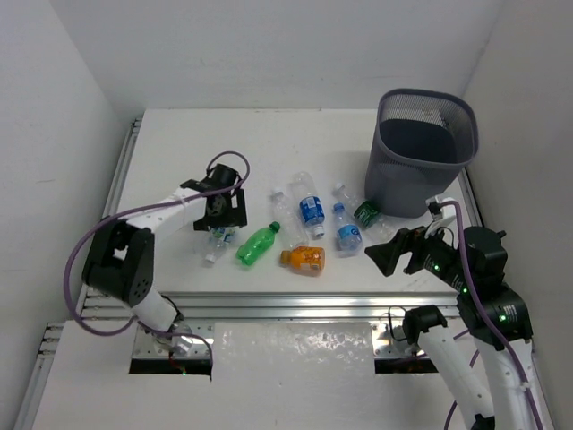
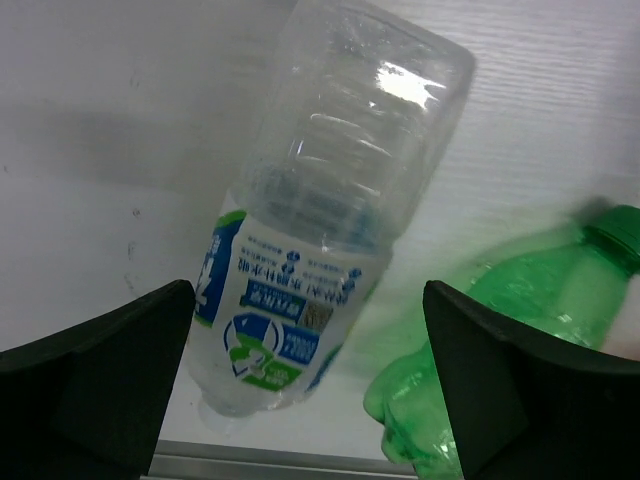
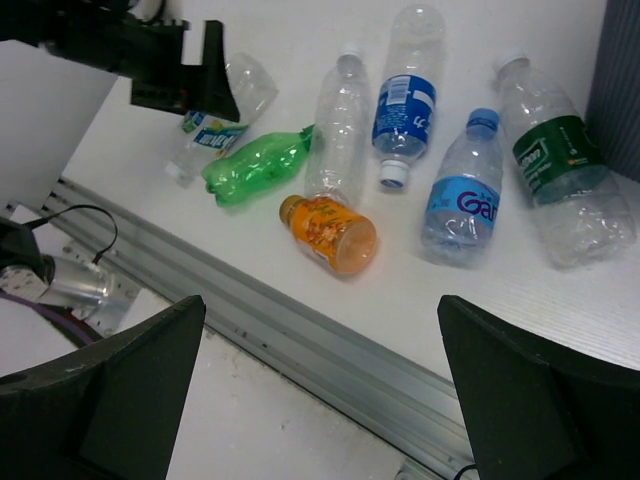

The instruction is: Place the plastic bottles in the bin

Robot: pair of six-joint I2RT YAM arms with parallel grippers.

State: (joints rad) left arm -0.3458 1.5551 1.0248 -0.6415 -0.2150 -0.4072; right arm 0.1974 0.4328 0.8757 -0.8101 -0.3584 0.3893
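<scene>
Only the left wrist view shows the left gripper [image 2: 308, 300] close up: fingers spread either side of a clear labelled bottle [image 2: 330, 200], with the green bottle [image 2: 540, 300] at its 4 o'clock. From above, the left arm is stretched forward, gripper pointing down. An orange bottle [image 1: 304, 259] and other bottles [image 1: 311, 206] lie mid-table [image 1: 179, 143]. The right gripper [image 1: 385, 255], fingers wide apart, hovers at 4 o'clock. The bin [image 1: 421, 161] stands at 2 o'clock, its inside too dark to read.
</scene>
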